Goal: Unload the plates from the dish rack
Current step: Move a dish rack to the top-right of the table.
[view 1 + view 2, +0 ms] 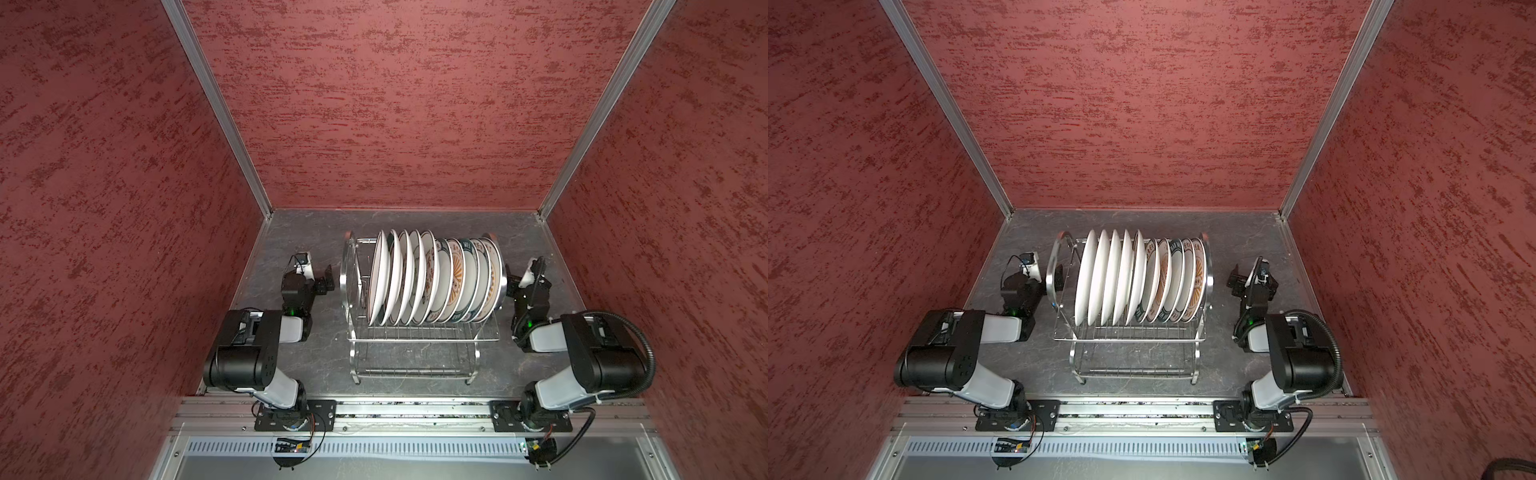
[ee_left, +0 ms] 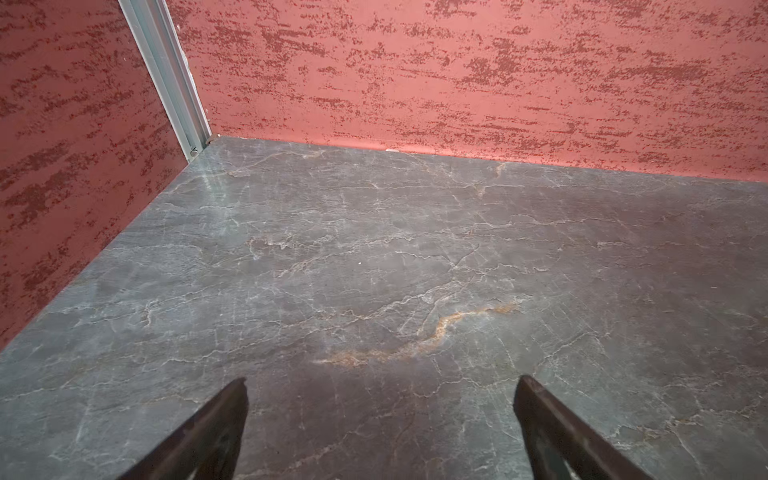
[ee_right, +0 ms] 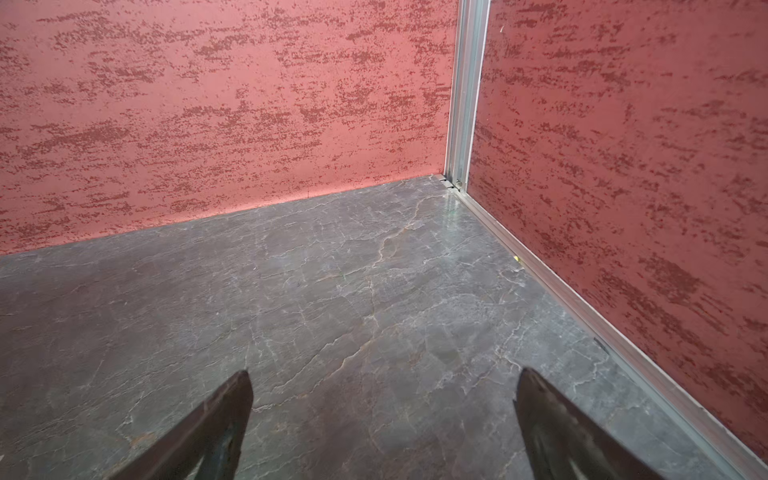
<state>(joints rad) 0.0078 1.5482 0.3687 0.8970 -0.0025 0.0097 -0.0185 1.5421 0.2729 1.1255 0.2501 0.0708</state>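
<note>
A shiny wire dish rack (image 1: pixel 415 337) (image 1: pixel 1133 334) stands mid-table in both top views. Its upper tier holds several round white plates (image 1: pixel 415 282) (image 1: pixel 1125 278) upright in a row, plain backs at the left, orange and teal prints at the right. My left gripper (image 1: pixel 326 279) (image 2: pixel 380 380) hovers low just left of the rack, open, with only tabletop between its fingers. To the rack's right, my right gripper (image 1: pixel 1236 280) (image 3: pixel 384 374) is likewise open and holds nothing. Neither wrist view shows the rack or plates.
Red textured walls (image 1: pixel 395 104) enclose the grey marble-look tabletop (image 1: pixel 415 220) on three sides, with aluminium posts (image 2: pixel 166 75) (image 3: pixel 465 91) in the back corners. Both arm bases sit on a metal rail (image 1: pixel 411 409) along the front edge. Bare tabletop lies behind and beside the rack.
</note>
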